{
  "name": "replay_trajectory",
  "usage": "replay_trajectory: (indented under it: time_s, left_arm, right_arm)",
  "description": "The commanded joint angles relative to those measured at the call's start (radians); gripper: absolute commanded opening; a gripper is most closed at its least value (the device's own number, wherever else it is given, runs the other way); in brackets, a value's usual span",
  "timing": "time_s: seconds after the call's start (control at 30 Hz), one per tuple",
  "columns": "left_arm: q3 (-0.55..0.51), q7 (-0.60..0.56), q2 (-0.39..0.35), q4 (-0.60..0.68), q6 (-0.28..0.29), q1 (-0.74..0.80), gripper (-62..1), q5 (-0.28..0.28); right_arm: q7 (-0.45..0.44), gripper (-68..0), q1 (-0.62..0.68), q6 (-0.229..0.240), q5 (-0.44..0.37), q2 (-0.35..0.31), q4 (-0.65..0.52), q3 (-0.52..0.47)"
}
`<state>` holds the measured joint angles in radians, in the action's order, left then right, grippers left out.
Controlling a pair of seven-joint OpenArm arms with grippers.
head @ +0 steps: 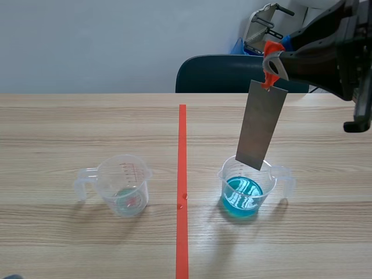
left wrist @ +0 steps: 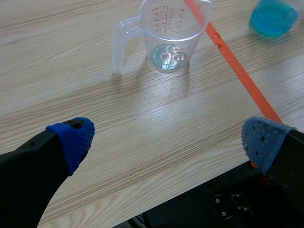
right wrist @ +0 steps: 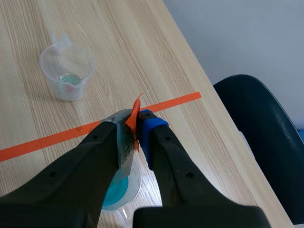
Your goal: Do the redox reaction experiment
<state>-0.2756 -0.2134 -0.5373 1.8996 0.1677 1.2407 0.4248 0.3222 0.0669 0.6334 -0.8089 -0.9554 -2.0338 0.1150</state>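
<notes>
Left end effector point(left wrist: 168, 137): fingers wide apart, nothing between them, parked low over the near-left part of the surface point(head: 58, 128). Ahead of it is the left cup point(head: 123, 192), a clear measuring cup with its handle pointing left and only a thin pale-greenish film of liquid at the bottom. It stands upright and nothing touches it.

The orange tape line point(head: 182, 192) runs down the middle, between the two cups.

Right of the tape is the blue-liquid cup point(head: 247, 192), upright, handle to the right, roughly a third full of bright blue solution.

The metal strip point(head: 261, 125) hangs over it, tilted, its lower end at the cup's far rim. Probably not wet yet, though from the scene view I can't tell whether the tip is below the rim or just above it.

Right end effector point(head: 278, 63): raised, coming in from the right, clamped on the strip's top end at the orange tab point(head: 268, 78). The right wrist view shows the pads pinching that end, with the blue cup directly underneath.

A dark chair point(head: 232, 72) sits behind the surface.

Step, as I judge it: dipping the strip into the blue solution, at the approach or entry stage.

Next move calls for a straight lowering so the strip goes in inside the rim without knocking the light cup, keeping the grip firm and the tilt small. Left arm not needed, unless to steady the cup.
</notes>
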Motion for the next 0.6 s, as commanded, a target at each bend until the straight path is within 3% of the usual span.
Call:
replay_trajectory:
  time_s: [0.0,0.27,0.57]
  left_arm:
    - [-0.002,-0.014,0.005,0.017,0.003,0.003,1.4,0.005]
    - [-0.002,-0.029,0.005,0.017,0.003,-0.014,1.4,-0.008]
    - [0.055,-0.007,0.005,-0.005,0.018,-0.219,1.4,-0.01]
  right_arm:
    - [-0.011,-66.7,-0.012,-0.003,-0.007,-0.003,-0.012,-0.005]
    - [-0.011,-66.7,-0.012,-0.003,-0.007,-0.003,-0.012,-0.005]
    - [-0.011,-66.7,-0.012,-0.003,-0.007,-0.003,-0.012,-0.005]
